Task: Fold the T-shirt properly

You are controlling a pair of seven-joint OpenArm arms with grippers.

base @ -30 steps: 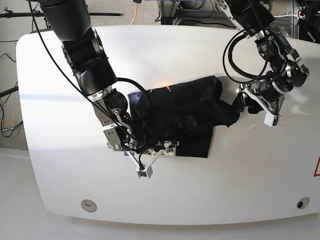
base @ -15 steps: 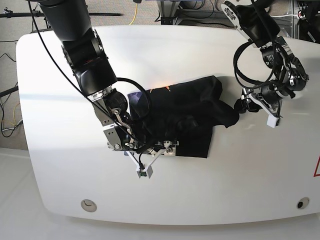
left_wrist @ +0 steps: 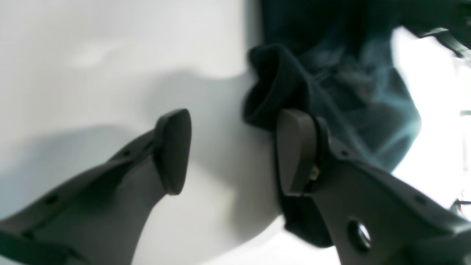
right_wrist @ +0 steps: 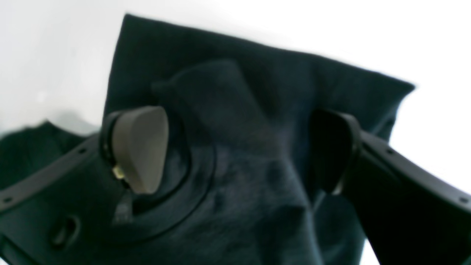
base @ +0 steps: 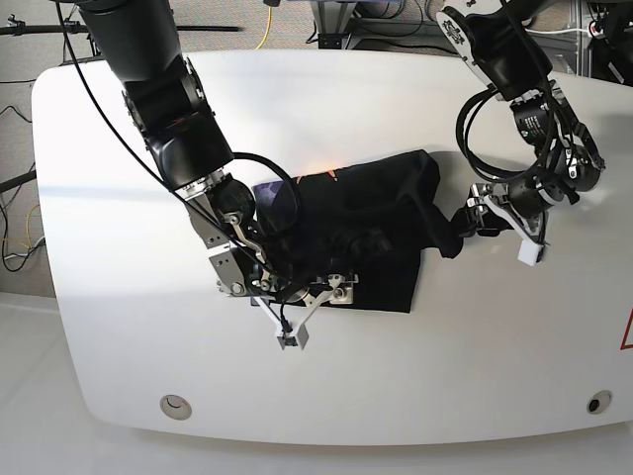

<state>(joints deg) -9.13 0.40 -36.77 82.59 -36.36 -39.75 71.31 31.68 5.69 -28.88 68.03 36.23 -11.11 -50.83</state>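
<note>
— Where were your grippers?

— Your left gripper (left_wrist: 232,151) stood partly open, gripping nothing; one pad touched the shirt's (base: 371,223) bunched edge. Your right gripper (right_wrist: 235,151) gaped over the fabric, nothing pinched.

— And the shirt?

— One black shirt lay crumpled mid-table (base: 396,109), orange tag (base: 331,177) showing. No containers.

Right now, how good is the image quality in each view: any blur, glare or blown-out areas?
Left wrist: soft, blown-out white at right, T-shirt hazy. Right wrist: blurred, T-shirt folds barely readable, table overexposed. Base: sharp, mild glare on the table.
</note>
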